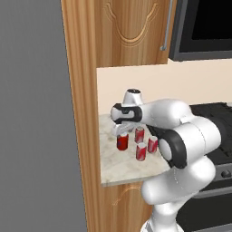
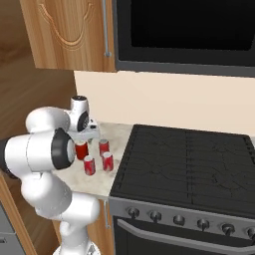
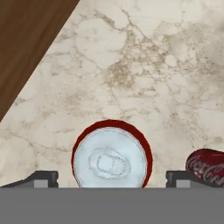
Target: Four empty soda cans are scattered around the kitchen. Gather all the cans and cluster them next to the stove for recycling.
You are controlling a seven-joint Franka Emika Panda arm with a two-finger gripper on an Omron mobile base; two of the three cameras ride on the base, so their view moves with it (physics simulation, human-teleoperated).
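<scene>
Base views flank arm, sharing counter (image 1: 118, 172) and stove (image 2: 184, 164) — hand view straight down, close.

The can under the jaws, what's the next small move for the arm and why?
Probably lower a bit, then close the jaws on it. The can stands upright on the counter, the gripper straddles it with a gap on each side, and all four cans now cluster beside the stove.
</scene>
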